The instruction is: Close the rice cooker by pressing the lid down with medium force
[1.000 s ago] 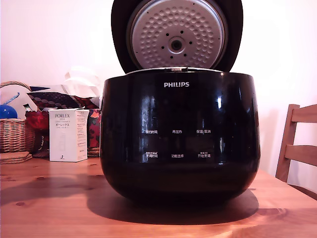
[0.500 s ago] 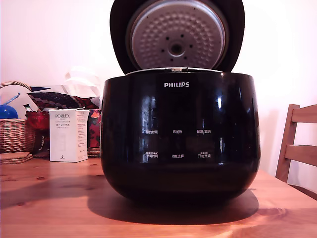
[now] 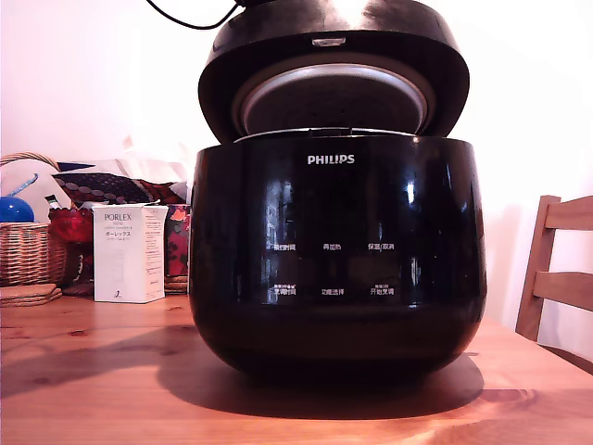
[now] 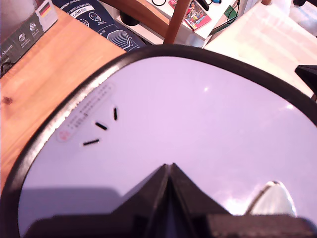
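The rice cooker (image 3: 335,255), glossy black with a white PHILIPS logo, stands in the middle of the wooden table (image 3: 93,389). Its lid (image 3: 329,56) hangs tilted forward, roughly half way down, with a gap left above the pot's rim. Only the edge of the lid's silver inner plate (image 3: 334,79) shows. In the wrist view the lid's top (image 4: 188,124) fills the picture, glaring pale violet inside a black rim. My gripper (image 4: 170,167) is shut with its fingertips together, resting against that top surface. In the exterior view the gripper is hidden above the lid.
A white box (image 3: 128,252) and a wicker basket (image 3: 23,250) stand at the exterior view's left, with patterned items behind them. A wooden chair (image 3: 556,278) is at the exterior view's right. A black cable (image 3: 181,19) hangs above the lid.
The lid has swung down from nearly upright to about half shut. Its dimpled plate, fully facing the camera before, is now mostly hidden.
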